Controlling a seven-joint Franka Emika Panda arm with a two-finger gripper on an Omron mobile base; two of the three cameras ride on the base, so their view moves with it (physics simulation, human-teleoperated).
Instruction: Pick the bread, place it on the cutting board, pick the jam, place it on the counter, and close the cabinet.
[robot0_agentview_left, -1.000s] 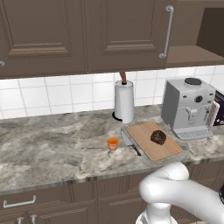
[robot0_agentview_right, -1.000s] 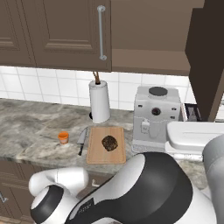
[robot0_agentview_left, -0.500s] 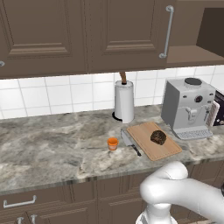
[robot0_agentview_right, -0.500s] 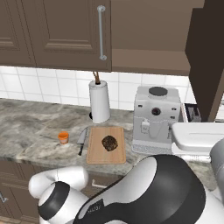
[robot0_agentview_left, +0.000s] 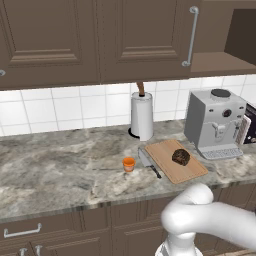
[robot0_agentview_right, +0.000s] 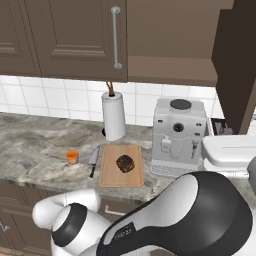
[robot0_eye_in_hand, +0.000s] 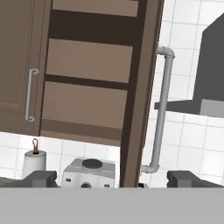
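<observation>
Seemingly raised to cabinet height, the gripper (robot0_eye_in_hand: 111, 179) shows its two dark fingertips (robot0_eye_in_hand: 40, 178) set well apart, nothing between them; it looks straight at the open door (robot0_eye_in_hand: 141, 92) of the cabinet (robot0_agentview_right: 170, 30), seen edge-on just ahead, with its long silver handle (robot0_eye_in_hand: 160, 111) running upright just right of that edge; bare shelves lie to the left; closing likely calls for a push leftward on the door's right face; down on the counter (robot0_agentview_left: 60, 170), the bread (robot0_agentview_left: 181, 157) sits on the cutting board (robot0_agentview_left: 167, 162), and the jam (robot0_agentview_left: 129, 164) stands on the stone, left of a knife (robot0_agentview_left: 148, 163).
</observation>
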